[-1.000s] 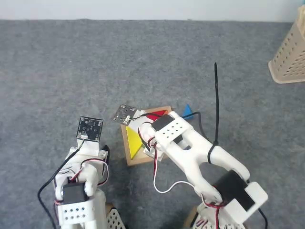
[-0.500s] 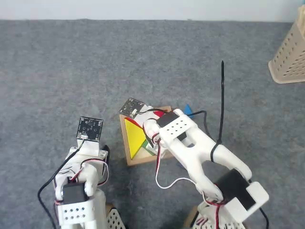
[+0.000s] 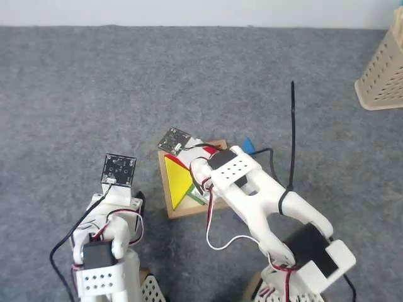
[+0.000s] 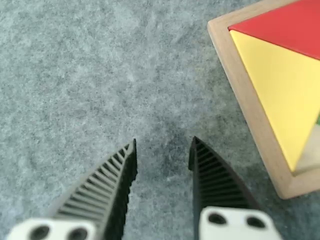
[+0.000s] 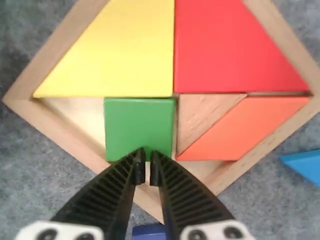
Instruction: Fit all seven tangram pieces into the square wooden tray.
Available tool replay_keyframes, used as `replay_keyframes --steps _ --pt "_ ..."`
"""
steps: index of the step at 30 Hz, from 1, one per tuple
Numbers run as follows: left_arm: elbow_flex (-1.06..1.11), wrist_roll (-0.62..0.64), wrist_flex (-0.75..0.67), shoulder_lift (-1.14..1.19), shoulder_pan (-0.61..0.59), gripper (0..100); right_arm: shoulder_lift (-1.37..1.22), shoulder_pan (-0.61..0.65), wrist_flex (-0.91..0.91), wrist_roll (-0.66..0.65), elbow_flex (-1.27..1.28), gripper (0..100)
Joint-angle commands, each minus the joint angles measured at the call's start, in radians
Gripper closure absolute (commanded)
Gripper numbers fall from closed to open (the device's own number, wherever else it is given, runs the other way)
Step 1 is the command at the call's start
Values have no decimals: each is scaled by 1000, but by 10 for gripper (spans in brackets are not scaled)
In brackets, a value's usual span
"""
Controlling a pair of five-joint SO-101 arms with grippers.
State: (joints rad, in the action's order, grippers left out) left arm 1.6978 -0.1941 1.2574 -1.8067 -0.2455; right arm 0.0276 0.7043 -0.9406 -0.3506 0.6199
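Observation:
The square wooden tray [image 5: 50,131] holds a yellow triangle [image 5: 120,55], a red triangle [image 5: 225,45], a green square [image 5: 140,127] and an orange parallelogram [image 5: 240,127]; bare wood shows beside the green square on both sides. My right gripper [image 5: 145,157] is shut with nothing in it, its tips at the green square's near edge. A light blue piece [image 5: 305,165] lies on the carpet outside the tray, and a dark blue piece [image 5: 147,231] shows under the fingers. My left gripper [image 4: 164,146] stands open over bare carpet beside the tray's corner [image 4: 245,100].
Grey carpet covers the whole table. In the high view the right arm [image 3: 252,195] hangs over the tray [image 3: 182,212], and the left arm [image 3: 107,239] sits to its left. A beige perforated basket [image 3: 384,69] stands at the far right. A black cable [image 3: 291,126] rises from the right arm.
The right arm has swung rightwards over the tray, uncovering more of the yellow triangle. The left arm has kept still.

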Motion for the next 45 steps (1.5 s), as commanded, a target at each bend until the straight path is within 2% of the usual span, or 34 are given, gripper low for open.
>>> replay_keyframes --steps 1,14,18,25,32,37,45 --pt "-12 -2 6 -18 0 833 36 -12 36 8 -9 992" --pt "-12 -2 6 -18 0 833 54 -19 120 12 -11 992" --pt "-12 -2 6 -18 0 833 131 -19 111 77 0 992" --pt "-12 -2 6 -18 0 833 248 -12 104 81 101 992" --pt "-12 -2 6 -18 0 833 97 -12 168 80 98 992" --pt "-12 -2 6 -18 0 833 -25 -19 151 49 18 992" --pt "-12 -2 6 -18 0 833 -81 -93 151 46 -43 992"
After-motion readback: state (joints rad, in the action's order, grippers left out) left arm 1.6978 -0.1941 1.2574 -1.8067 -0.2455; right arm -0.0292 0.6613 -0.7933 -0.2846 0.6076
